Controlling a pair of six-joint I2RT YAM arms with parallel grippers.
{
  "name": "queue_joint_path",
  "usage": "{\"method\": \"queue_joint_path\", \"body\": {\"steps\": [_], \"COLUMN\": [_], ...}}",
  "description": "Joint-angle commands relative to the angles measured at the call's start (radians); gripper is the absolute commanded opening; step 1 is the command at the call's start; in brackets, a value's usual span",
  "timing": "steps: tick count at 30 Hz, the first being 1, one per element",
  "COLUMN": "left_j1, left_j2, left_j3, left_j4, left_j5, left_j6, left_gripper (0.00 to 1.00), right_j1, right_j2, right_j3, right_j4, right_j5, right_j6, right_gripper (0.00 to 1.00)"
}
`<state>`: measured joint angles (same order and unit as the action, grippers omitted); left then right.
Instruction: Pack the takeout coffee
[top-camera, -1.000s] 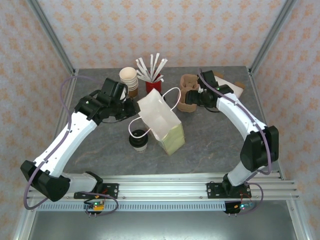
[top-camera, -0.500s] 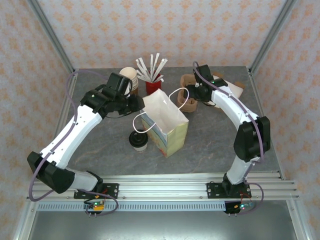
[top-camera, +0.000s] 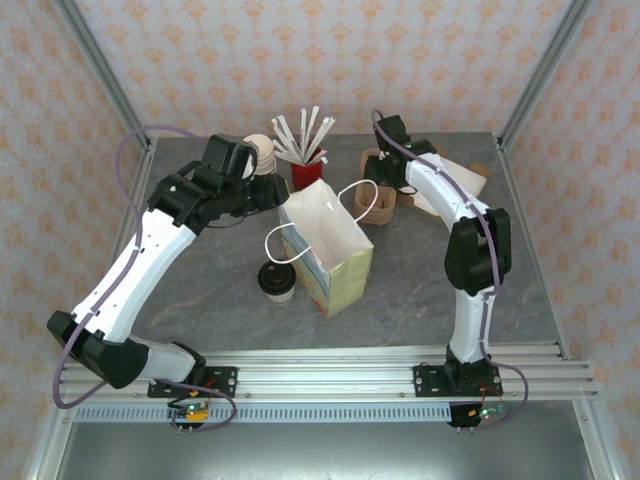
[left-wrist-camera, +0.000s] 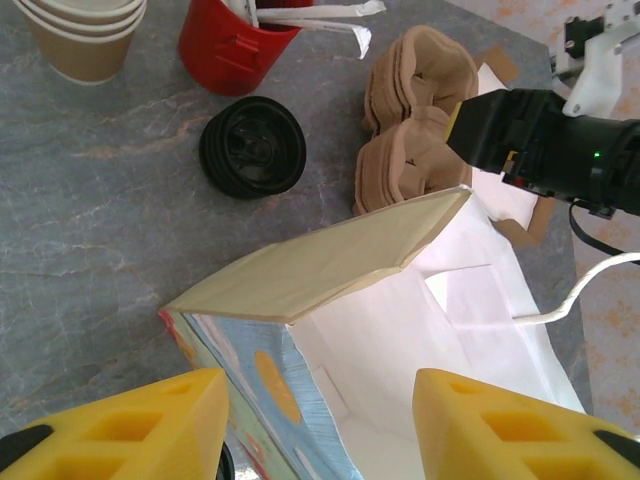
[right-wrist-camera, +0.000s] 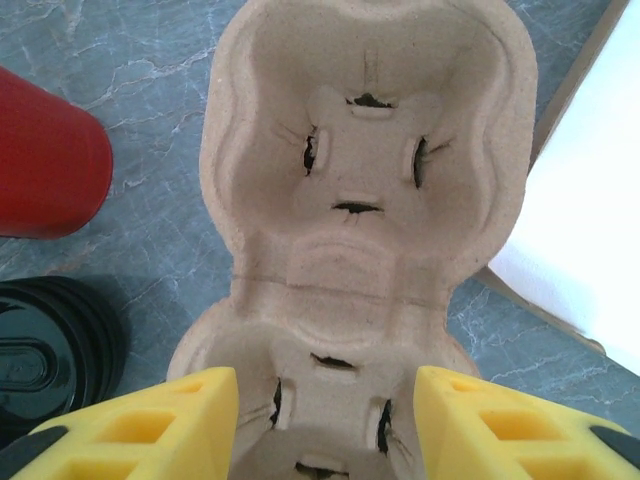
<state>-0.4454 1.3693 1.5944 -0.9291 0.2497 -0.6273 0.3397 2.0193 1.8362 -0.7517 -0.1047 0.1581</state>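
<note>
Pulp carriers (right-wrist-camera: 365, 150) beside lids (right-wrist-camera: 50, 345) (black)

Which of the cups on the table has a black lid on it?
The single cup standing alone next to the paper bag. The stacked cups at the back have no lid, and the red cup holds straws.

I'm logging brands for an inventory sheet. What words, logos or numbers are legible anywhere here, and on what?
No text can be read in any of these views.
paper bag: coloured print on its side, shapes only, no legible words.
black lids: any embossing is too faint to read.
takeout coffee: too small to tell any marking.
red cup: plain.
</note>
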Motion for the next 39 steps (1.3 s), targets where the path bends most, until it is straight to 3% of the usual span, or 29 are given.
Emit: {"method": "queue_joint_path", "body": {"steps": [1, 39], "left_j1": [-0.008, -0.008], "left_j2": [-0.018, -0.053], "left_j3": [0.031, 0.016], "left_j4": [-0.013, -0.005], "left_j5": [-0.032, -0.027], "left_j6": [0.020, 0.032], "left_gripper": [0.53, 0.54], "right_j1": [0.000, 0.005], "right_j2": [0.039, 0.167], "right_j3": [0.061, 0.185], "right_j4": [-0.059, -0.112], "right_j5": [0.062, 0.067], "right_j6": [-0.020, -0.035], "right_gripper": [0.50, 0.51]}}
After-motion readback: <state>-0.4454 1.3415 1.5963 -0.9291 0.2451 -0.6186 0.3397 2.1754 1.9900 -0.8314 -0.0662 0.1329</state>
